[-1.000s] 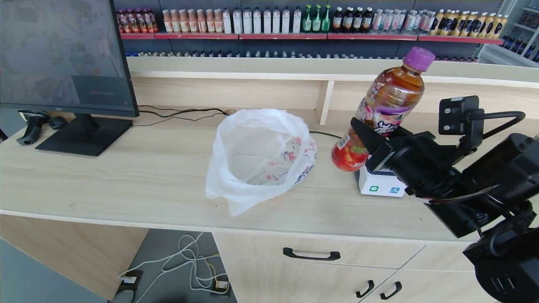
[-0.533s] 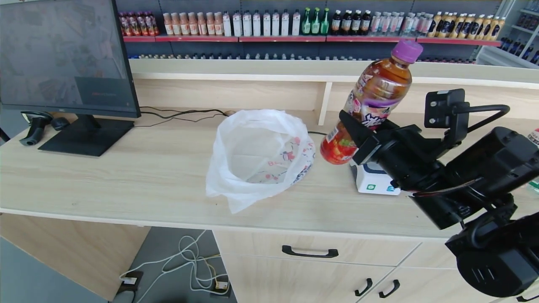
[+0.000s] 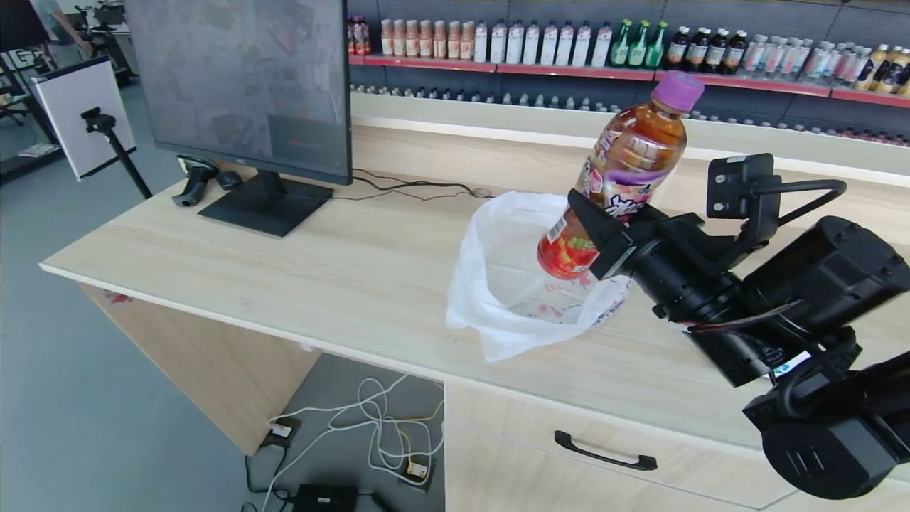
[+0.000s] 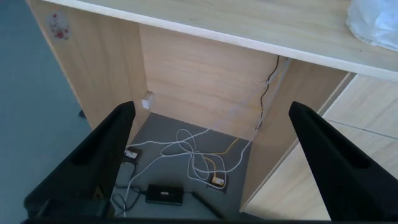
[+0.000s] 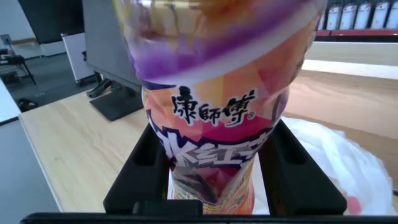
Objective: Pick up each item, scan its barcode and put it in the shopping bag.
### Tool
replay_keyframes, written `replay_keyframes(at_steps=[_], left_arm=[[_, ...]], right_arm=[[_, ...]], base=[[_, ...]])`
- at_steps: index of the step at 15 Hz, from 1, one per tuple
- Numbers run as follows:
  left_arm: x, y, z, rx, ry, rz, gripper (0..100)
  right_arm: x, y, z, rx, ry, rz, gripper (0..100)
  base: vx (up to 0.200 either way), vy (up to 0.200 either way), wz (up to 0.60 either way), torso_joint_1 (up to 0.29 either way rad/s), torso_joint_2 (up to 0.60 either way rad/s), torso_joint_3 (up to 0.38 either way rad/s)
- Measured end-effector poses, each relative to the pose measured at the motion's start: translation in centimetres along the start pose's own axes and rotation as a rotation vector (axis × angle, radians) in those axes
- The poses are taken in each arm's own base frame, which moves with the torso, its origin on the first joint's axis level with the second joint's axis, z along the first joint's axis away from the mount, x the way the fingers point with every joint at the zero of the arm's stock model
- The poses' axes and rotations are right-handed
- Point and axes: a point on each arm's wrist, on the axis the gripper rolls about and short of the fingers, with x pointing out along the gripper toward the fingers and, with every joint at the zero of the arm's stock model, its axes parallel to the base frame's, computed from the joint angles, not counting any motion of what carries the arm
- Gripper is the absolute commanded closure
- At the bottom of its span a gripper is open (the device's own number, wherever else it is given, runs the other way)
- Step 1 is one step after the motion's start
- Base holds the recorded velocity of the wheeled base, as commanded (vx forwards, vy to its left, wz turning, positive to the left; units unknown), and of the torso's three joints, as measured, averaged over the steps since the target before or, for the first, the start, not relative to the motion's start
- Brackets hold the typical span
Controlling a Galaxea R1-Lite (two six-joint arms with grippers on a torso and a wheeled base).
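Note:
A tea bottle with a purple cap and a colourful label hangs tilted above the right rim of the white shopping bag, which stands open on the wooden counter. My right gripper is shut on the bottle's lower half. In the right wrist view the bottle stands between the black fingers, with the bag behind it. My left gripper is open beyond the counter's edge, over the floor and cables, with nothing between its fingers.
A monitor on a black stand sits at the counter's back left, with a handheld scanner beside it and cables running behind. Shelves of bottles line the far wall. A drawer handle shows below the counter.
My right gripper has carried the bottle left, from over the white scanner box to above the bag's right rim. The head camera has turned, shifting the whole scene rightward.

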Motion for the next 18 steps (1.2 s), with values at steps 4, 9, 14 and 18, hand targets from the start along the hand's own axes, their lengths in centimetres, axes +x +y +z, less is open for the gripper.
replay_keyframes(at_steps=[4, 9, 14, 18], left_arm=[[0.0, 0.0, 0.0, 0.000, 0.000, 0.000, 0], [0.0, 0.0, 0.0, 0.000, 0.000, 0.000, 0], [0.0, 0.0, 0.0, 0.000, 0.000, 0.000, 0], [0.0, 0.0, 0.0, 0.000, 0.000, 0.000, 0]], right_arm=[[0.5, -0.1, 0.0, 0.002, -0.018, -0.005, 100], [2.7, -0.6, -1.5, -0.033, -0.027, 0.052, 100], [6.3, -2.8, -4.5, -0.048, -0.058, 0.011, 100], [8.9, -3.7, -7.4, -0.044, 0.002, 0.009, 100]], base=[[0.000, 0.000, 0.00, 0.000, 0.00, 0.000], [0.000, 0.000, 0.00, 0.000, 0.00, 0.000], [0.000, 0.000, 0.00, 0.000, 0.00, 0.000], [0.000, 0.000, 0.00, 0.000, 0.00, 0.000]])
